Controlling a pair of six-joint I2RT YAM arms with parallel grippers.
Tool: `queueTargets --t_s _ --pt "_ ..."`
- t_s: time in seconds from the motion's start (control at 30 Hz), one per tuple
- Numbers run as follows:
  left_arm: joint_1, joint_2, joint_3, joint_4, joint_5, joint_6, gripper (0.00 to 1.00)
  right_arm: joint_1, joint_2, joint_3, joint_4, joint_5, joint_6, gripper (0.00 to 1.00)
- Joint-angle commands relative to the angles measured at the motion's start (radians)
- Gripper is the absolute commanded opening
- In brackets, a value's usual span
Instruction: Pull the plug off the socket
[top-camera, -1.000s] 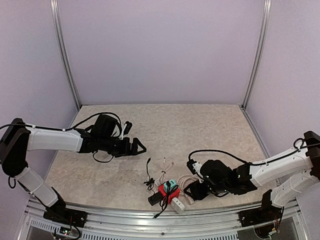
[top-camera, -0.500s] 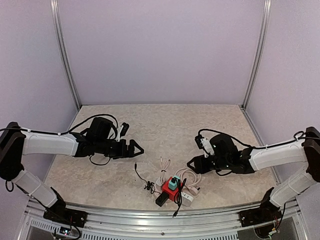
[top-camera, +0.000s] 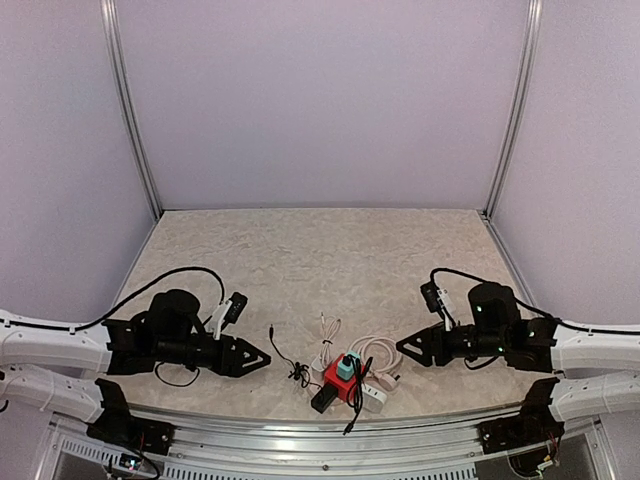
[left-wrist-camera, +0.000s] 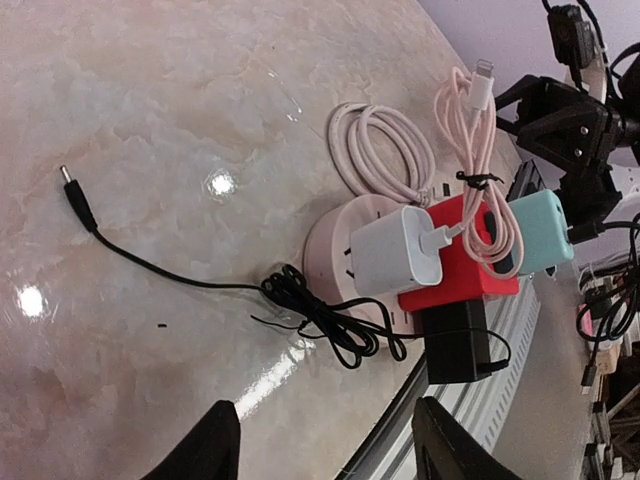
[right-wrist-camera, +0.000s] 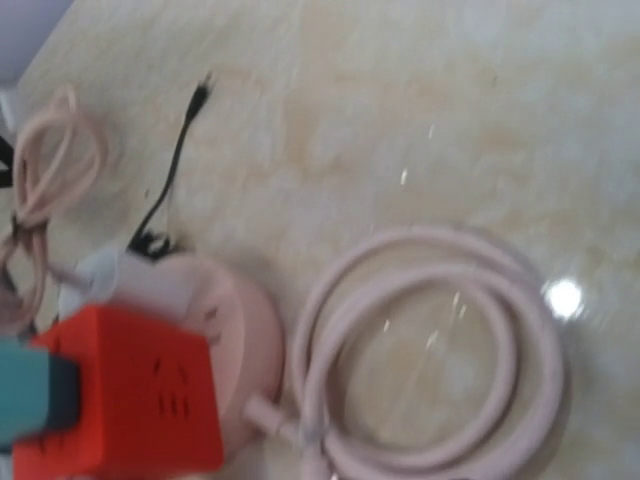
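The red socket cube (top-camera: 336, 381) stands near the table's front edge on a pale pink round base (left-wrist-camera: 332, 236). A teal plug (top-camera: 345, 366) sits in its top, a white charger plug (left-wrist-camera: 392, 250) in one side and a black adapter (left-wrist-camera: 456, 340) in another. My left gripper (top-camera: 262, 357) lies low to the left of the socket, open, and its fingers (left-wrist-camera: 214, 442) have only bare table between them. To the socket's right, and apart from it, my right gripper (top-camera: 402, 351) looks open and empty. In the right wrist view the socket (right-wrist-camera: 130, 400) is blurred and that gripper's fingers are out of frame.
A coiled pink cable (right-wrist-camera: 440, 350) lies beside the base, between the socket and my right gripper. A thin black cord (left-wrist-camera: 320, 315) runs left from the black adapter across the table. A second pink cable (left-wrist-camera: 470, 120) is bundled over the cube. The table's front rail (top-camera: 300, 425) is just in front of the socket.
My left arm has drawn back toward the near edge. My right gripper has left the socket and moved right. The socket cluster shifted slightly.
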Motion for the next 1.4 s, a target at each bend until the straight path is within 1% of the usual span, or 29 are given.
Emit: queueTargets --t_s 0.0,0.03,0.1,0.2,0.27,0.37,0.47,0.53,0.73,0.83,1.0,1.1,1.23,1.37 --pt "-0.056 -0.022 -0.057 0.052 0.003 -0.068 0.41 0.028 -0.017 -0.049 -0.011 -0.071 0.049 0.5" --pt "-0.072 -0.011 -0.06 0.062 0.029 -0.077 0.34 0.04 0.005 -0.053 -0.013 -0.069 0.044 0.49" --pt "-0.112 0.045 -0.05 0.078 0.052 -0.084 0.24 0.061 0.045 -0.054 -0.029 -0.058 0.03 0.47" --pt "-0.168 0.178 -0.004 0.117 0.095 -0.093 0.17 0.084 0.088 -0.054 -0.03 -0.052 0.021 0.45" --pt "-0.195 0.263 0.014 0.175 0.127 -0.099 0.14 0.087 0.098 -0.053 -0.03 -0.043 0.015 0.45" --pt "-0.201 0.393 0.026 0.282 0.176 -0.111 0.12 0.091 0.113 -0.052 -0.029 -0.03 0.004 0.45" --pt "-0.204 0.481 0.055 0.363 0.225 -0.105 0.1 0.099 0.133 -0.057 -0.006 -0.04 0.007 0.45" --pt "-0.208 0.521 0.086 0.382 0.248 -0.095 0.1 0.105 0.146 -0.067 0.021 -0.046 0.014 0.45" --pt "-0.195 0.605 0.161 0.394 0.257 -0.062 0.1 0.106 0.216 -0.078 0.112 -0.053 0.017 0.45" --pt "-0.165 0.639 0.173 0.422 0.275 -0.058 0.1 0.107 0.276 -0.077 0.187 -0.072 0.024 0.45" --pt "-0.091 0.676 0.149 0.545 0.317 -0.088 0.11 0.105 0.405 -0.045 0.284 -0.062 0.019 0.45" --pt "-0.058 0.712 0.181 0.57 0.333 -0.08 0.11 0.098 0.476 -0.016 0.322 -0.046 0.014 0.45" --pt "-0.013 0.764 0.248 0.571 0.347 -0.059 0.11 0.062 0.55 0.051 0.327 -0.032 0.002 0.45" --pt "0.088 0.803 0.272 0.618 0.374 -0.076 0.11 0.014 0.604 0.13 0.312 -0.02 -0.026 0.46"
